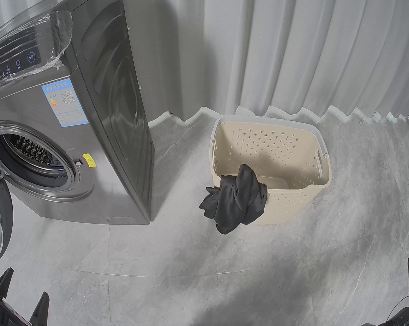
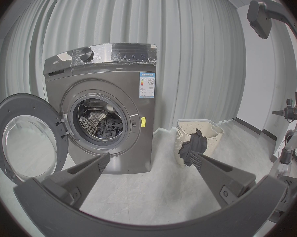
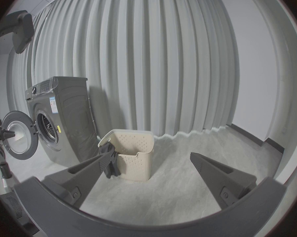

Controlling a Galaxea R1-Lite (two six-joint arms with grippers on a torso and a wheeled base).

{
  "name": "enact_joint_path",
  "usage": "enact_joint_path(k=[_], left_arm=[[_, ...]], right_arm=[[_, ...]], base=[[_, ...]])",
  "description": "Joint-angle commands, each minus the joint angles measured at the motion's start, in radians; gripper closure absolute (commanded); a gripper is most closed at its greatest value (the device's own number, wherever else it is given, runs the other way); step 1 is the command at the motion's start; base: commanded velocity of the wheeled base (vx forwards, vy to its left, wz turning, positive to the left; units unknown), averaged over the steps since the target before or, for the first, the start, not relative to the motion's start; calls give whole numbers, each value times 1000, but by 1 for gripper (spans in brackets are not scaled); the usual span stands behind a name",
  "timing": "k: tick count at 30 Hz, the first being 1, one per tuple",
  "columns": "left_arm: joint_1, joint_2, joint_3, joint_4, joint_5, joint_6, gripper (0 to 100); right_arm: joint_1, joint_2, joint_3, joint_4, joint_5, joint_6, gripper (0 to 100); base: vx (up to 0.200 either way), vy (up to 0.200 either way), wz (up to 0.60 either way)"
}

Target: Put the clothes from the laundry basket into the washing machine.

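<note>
A beige laundry basket (image 1: 304, 134) stands on the floor to the right of the grey washing machine (image 1: 100, 91). A black garment (image 1: 236, 200) hangs over the basket's front left rim, half outside. The machine's round door (image 2: 25, 139) is swung open, and dark clothes (image 2: 109, 126) lie inside the drum. My left gripper (image 2: 150, 157) is open and holds nothing, low at the head view's lower left (image 1: 21, 290), well short of the machine. My right gripper (image 3: 150, 157) is open and holds nothing, far back from the basket (image 3: 132, 152).
Pale pleated curtains (image 1: 281, 41) hang behind the machine and the basket. Bare grey marble floor (image 1: 191, 272) lies between me and the basket. A dark skirting board (image 3: 257, 135) runs along the white wall on the right.
</note>
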Motion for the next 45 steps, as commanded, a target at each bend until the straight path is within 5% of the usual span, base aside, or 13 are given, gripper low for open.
enact_joint_path(k=[1, 6, 10, 17, 21, 31, 45], left_arm=[[0, -15, 18, 1, 0, 0, 0], [0, -15, 18, -1, 0, 0, 0], [0, -15, 18, -1, 0, 0, 0], [0, -15, 18, -1, 0, -2, 0], [1, -15, 18, -1, 0, -2, 0], [0, -15, 18, -1, 0, 0, 0], [0, -15, 18, -1, 0, -2, 0]], right_arm=[[59, 164, -17, 85, 72, 2, 0], [109, 428, -36, 33, 163, 14, 0], [158, 682, -55, -166, 221, 17, 0], [255, 1011, -54, -427, 219, 52, 0], [322, 1176, -59, -603, 196, 112, 0], [438, 1437, -131, -801, 65, 114, 0], [473, 1687, -259, -926, 22, 112, 0]], base=[[200, 0, 0], [40, 0, 0], [0, 0, 0], [0, 0, 0], [0, 0, 0], [0, 0, 0], [0, 0, 0]])
